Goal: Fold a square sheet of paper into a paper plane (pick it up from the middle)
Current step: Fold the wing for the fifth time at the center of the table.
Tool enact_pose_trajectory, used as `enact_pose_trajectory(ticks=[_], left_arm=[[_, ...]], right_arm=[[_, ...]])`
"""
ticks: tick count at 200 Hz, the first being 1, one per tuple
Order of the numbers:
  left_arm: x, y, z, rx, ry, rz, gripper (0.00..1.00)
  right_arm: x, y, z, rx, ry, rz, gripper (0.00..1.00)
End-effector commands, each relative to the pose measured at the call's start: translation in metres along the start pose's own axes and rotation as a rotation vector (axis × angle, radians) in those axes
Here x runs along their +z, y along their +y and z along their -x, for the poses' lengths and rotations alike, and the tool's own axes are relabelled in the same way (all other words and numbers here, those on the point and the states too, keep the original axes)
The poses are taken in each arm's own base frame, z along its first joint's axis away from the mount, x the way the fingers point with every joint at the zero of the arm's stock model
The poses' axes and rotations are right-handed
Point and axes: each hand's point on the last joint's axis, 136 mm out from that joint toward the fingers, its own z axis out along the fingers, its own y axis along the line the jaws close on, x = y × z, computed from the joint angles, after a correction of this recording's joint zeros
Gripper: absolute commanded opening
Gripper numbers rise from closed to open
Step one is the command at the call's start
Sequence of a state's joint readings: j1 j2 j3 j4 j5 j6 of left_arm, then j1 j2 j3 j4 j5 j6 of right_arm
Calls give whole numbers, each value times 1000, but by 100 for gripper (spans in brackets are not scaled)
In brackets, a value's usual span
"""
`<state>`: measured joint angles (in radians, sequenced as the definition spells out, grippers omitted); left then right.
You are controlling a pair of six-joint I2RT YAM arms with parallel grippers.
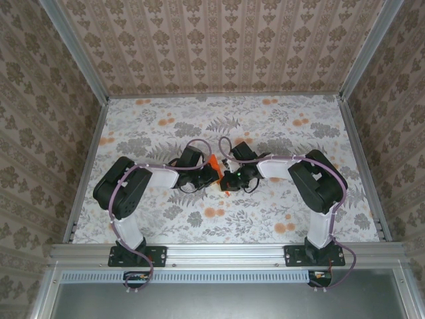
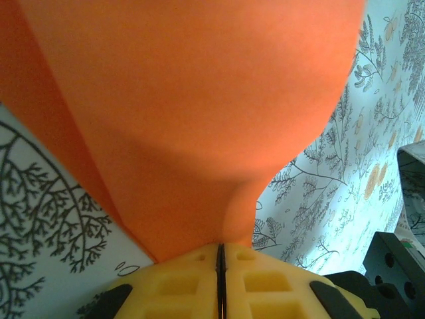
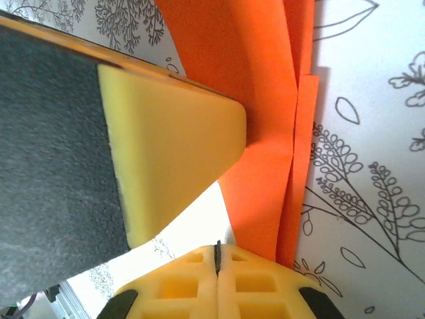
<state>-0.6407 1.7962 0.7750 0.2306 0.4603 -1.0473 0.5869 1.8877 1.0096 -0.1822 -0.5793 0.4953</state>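
I saw left jaws pinching the square sheet of paper; right jaws closed at its three o'clock edge.

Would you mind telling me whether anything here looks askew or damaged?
Slightly: the thin bright orange sheet of paper has folded layers whose edges do not line up, a narrow strip stepping out at one side. Pinched in the left gripper, it bulges.

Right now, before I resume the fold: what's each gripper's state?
Left gripper: shut on the paper.
Right gripper: shut; paper beside it, not seen clamped.
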Motion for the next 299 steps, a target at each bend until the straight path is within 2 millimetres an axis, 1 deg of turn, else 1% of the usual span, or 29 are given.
enact_pose_trajectory(ticks=[1, 67, 102, 112, 147, 161, 178, 197, 213, 229, 240, 253, 283, 299], left_arm=[[8, 66, -17, -104, 35, 221, 9], [7, 79, -19, -137, 42, 270, 5], [6, 87, -22, -158, 47, 295, 0], [6, 89, -22, -163, 48, 298, 0], [5, 89, -22, -165, 48, 299, 0], [6, 85, -21, -157, 50, 281, 0], [7, 75, -20, -136, 54, 240, 0], [10, 62, -18, -101, 66, 204, 0], [12, 51, -17, -74, 68, 182, 0], [13, 47, -17, -63, 72, 172, 0], [13, 44, -17, -59, 69, 167, 0], [12, 44, -17, -56, 70, 164, 0], [12, 38, -16, -39, 73, 145, 0], [12, 33, -15, -23, 73, 130, 0]], right_arm=[[6, -22, -29, 52, 86, -41, 0], [4, -29, -50, 67, 119, -31, 0], [1, -34, -71, 82, 151, -26, 0], [1, -36, -78, 90, 161, -25, 0], [-3, -43, -97, 111, 178, -31, 0], [-10, -43, -99, 112, 165, -31, 0], [-24, -33, -86, 82, 98, -14, 0], [-41, -10, -61, 20, 4, 19, 0], [-46, 1, -41, -9, -36, 29, 0], [-41, 5, -25, -22, -51, 34, 0], [-35, 5, -14, -18, -59, 32, 0], [-28, 5, -6, -15, -56, 42, 0], [-14, 1, 8, -13, -56, 31, 0], [-8, -7, 11, -3, -47, 5, 0]])
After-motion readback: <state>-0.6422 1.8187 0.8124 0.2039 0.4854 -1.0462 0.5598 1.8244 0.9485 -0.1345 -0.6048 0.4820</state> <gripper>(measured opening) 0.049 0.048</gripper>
